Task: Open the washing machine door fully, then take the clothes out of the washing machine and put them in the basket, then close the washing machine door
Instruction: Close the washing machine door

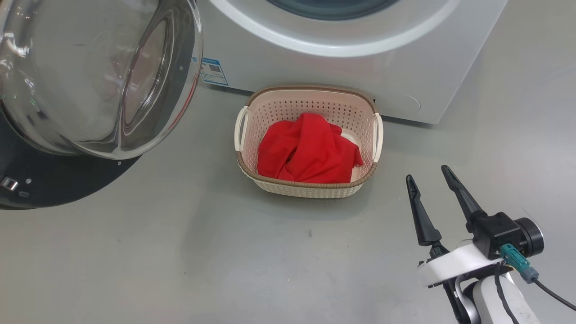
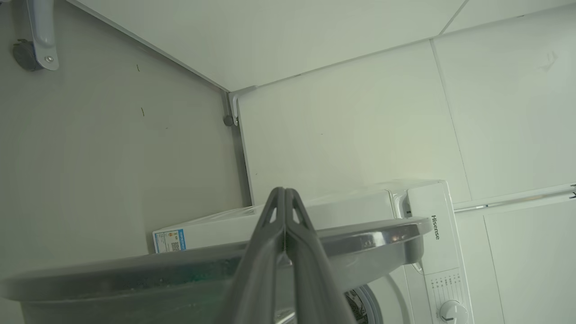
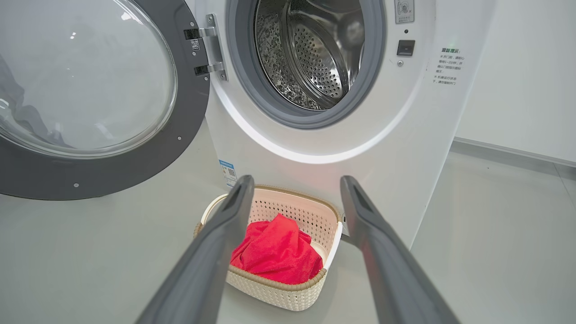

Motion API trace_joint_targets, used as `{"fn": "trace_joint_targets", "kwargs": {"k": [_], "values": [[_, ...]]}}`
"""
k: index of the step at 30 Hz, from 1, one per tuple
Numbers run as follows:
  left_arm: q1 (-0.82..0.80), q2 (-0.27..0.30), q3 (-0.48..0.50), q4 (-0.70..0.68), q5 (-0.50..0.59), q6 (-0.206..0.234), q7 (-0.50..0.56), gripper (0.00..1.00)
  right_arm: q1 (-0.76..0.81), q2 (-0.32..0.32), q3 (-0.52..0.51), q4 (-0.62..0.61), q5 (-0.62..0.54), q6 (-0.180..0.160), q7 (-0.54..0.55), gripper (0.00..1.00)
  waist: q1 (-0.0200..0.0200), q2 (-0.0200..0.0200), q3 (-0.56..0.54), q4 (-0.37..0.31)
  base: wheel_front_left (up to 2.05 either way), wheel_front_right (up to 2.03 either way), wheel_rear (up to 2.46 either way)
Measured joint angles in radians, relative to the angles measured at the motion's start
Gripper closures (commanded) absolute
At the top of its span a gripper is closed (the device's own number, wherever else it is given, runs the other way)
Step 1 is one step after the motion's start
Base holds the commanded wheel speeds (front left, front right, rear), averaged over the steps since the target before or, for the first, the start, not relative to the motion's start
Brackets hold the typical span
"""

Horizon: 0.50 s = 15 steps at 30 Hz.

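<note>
The washing machine door (image 1: 90, 76) stands swung wide open at the left, with its glass bowl facing me. The washing machine (image 1: 342, 58) fills the top, and its steel drum (image 3: 315, 49) looks empty. In front of it the basket (image 1: 310, 88) sits on the floor with the red clothes (image 1: 306, 150) bunched inside. My right gripper (image 1: 427, 173) is open with nothing in it, low at the right, just right of the basket. In the left wrist view my left gripper (image 2: 284, 193) is shut, its fingers crossing the door's grey rim (image 2: 373, 238); whether they touch it is unclear.
A grey floor (image 1: 180, 252) spreads around the basket. White wall panels meet in a corner (image 2: 234, 108) behind the machine. A blue-and-white sticker (image 1: 214, 71) marks the machine's lower front. A cable (image 1: 551, 292) trails from the right wrist.
</note>
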Motion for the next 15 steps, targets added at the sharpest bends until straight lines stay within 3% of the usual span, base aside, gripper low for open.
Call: {"fn": "trace_joint_targets", "kwargs": {"k": [15], "values": [[-0.044,0.011,-0.072,0.065,-0.002,-0.022,0.117,1.00,-0.010,-0.007,-0.004,0.000,0.000,0.000,0.000,0.00,0.0000,0.0000,0.013,0.004,0.00,0.00,0.00]]}}
